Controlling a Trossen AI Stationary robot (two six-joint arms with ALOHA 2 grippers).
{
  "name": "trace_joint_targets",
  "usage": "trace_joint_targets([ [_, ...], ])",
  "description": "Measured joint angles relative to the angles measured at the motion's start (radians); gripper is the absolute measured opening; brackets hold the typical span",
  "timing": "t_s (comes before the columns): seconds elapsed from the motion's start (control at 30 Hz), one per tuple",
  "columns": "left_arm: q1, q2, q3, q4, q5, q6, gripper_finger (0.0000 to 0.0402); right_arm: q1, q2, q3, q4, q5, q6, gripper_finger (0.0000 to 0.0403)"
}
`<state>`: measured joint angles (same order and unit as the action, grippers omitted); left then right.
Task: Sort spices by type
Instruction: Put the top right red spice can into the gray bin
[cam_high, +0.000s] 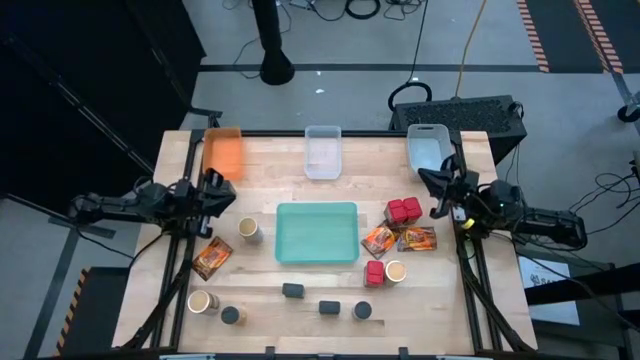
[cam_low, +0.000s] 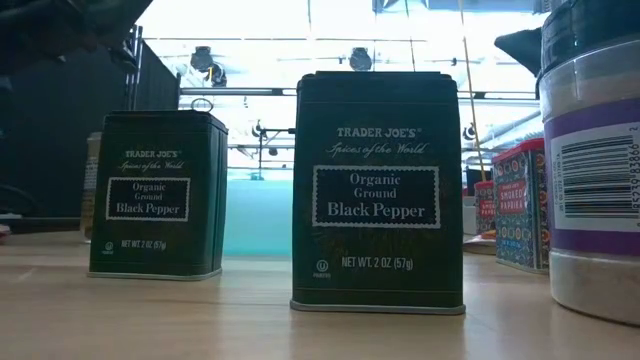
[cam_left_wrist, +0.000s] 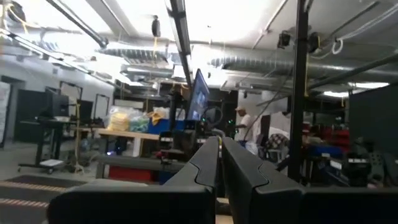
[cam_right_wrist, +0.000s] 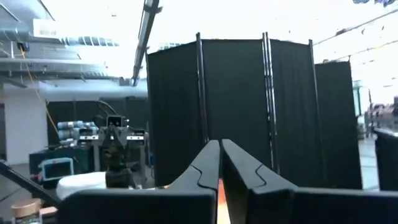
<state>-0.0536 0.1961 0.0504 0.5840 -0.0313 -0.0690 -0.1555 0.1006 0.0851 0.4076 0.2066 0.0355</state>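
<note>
Spices lie unsorted on the desk: black pepper tins along the near edge, red tins and printed packets right of the teal tray; left gripper and right gripper wait at the side edges, closed and empty, well apart from every spice; the far-edge bins apparently await sorting.

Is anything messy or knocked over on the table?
Nothing is spilled or broken. The spices are just mixed up: red cubes, printed packets and a tan jar sit jumbled right of the teal tray, while one packet lies alone on the left. The orange bin holds nothing yet.
</note>
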Motion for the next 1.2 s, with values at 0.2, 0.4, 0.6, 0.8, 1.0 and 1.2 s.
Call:
trace_joint_targets([
  [0.2,0.0,0.19,0.107,-0.021,0.015,0.014,0.0022,0.0,0.163,0.079,-0.003,0.005,0.032,0.0],
  [0.4,0.0,0.301,0.206,-0.051,0.015,0.072,0.0022,0.0,0.324,0.182,0.002,0.029,0.055,0.0],
  [0.6,-0.001,0.359,0.231,-0.05,0.015,0.042,0.0022,0.0,0.47,0.245,0.001,0.027,0.084,0.0],
  [0.8,-0.026,0.512,0.231,-0.021,0.038,-0.044,0.0022,0.0,0.601,0.285,0.066,0.027,0.11,0.0],
  [1.0,-0.024,0.626,0.231,0.125,0.027,-0.022,0.0022,0.0,0.745,0.353,0.123,-0.025,0.107,0.0],
  [1.2,-0.025,0.627,0.231,0.172,0.021,0.005,0.0022,0.003,0.862,0.39,0.089,-0.052,0.164,0.0],
])
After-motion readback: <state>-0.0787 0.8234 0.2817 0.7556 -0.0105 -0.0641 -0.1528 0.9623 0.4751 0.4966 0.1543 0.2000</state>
